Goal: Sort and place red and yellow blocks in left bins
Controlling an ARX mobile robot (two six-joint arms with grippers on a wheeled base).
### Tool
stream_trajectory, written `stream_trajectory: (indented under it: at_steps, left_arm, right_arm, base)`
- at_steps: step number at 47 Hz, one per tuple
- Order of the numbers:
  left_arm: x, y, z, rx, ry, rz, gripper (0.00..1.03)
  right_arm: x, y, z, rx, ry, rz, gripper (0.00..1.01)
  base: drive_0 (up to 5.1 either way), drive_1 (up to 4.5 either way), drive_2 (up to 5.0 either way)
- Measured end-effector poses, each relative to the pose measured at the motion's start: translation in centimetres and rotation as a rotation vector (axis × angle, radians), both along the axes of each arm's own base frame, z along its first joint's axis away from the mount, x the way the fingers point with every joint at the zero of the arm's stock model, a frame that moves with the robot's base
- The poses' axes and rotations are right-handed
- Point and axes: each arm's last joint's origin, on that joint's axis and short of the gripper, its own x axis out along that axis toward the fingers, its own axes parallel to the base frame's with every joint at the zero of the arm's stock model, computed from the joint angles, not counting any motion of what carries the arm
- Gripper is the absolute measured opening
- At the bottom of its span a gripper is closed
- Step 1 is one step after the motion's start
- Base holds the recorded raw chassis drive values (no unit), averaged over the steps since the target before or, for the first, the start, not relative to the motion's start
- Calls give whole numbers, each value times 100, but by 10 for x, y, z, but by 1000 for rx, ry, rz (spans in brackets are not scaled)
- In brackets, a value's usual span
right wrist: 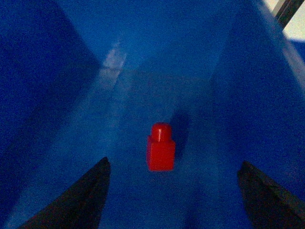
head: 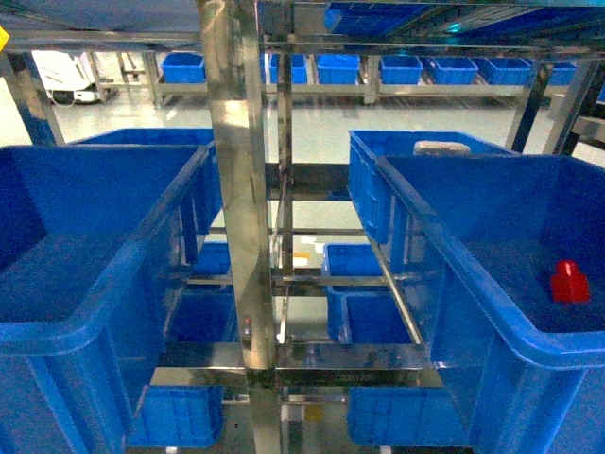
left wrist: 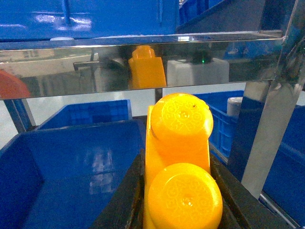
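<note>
The yellow block (left wrist: 181,157), orange-yellow with two round studs, fills the left wrist view. My left gripper (left wrist: 176,164) is shut on it, with a black finger (left wrist: 125,198) pressed against each side. It hangs over the floor of a deep blue left bin (left wrist: 71,167). The small glossy red block (right wrist: 161,148) stands upright on the floor of the big right-hand tub (head: 529,336), and the head view also shows this red block (head: 570,282). My right gripper (right wrist: 175,168) is open just short of it, touching nothing. The head view shows the left bin (head: 85,326) but neither gripper.
A polished steel upright (head: 241,189) and rack rails (head: 397,303) stand between the two big tubs. A shiny crossbar (left wrist: 143,67) runs just ahead of the yellow block and mirrors it. Smaller blue crates (head: 364,317) sit on lower shelves and along the far wall.
</note>
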Motion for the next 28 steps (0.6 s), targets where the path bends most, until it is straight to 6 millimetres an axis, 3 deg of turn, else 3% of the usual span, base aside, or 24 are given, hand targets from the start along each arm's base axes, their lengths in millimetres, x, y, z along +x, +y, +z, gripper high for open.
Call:
stream_trajectory:
  at_steps: [6, 16, 28]
  left_arm:
    - [0, 0, 0, 0, 0, 0, 26]
    - [0, 0, 0, 0, 0, 0, 26]
    - [0, 0, 0, 0, 0, 0, 26]
  right_arm:
    - [-6, 5, 11, 8, -54, -11, 100]
    - [-27, 13, 28, 45, -107, -25, 98]
    - [-63, 15, 23, 78, -95, -52, 98]
  base:
    - [0, 0, 0]
    - [0, 0, 0]
    - [0, 0, 0]
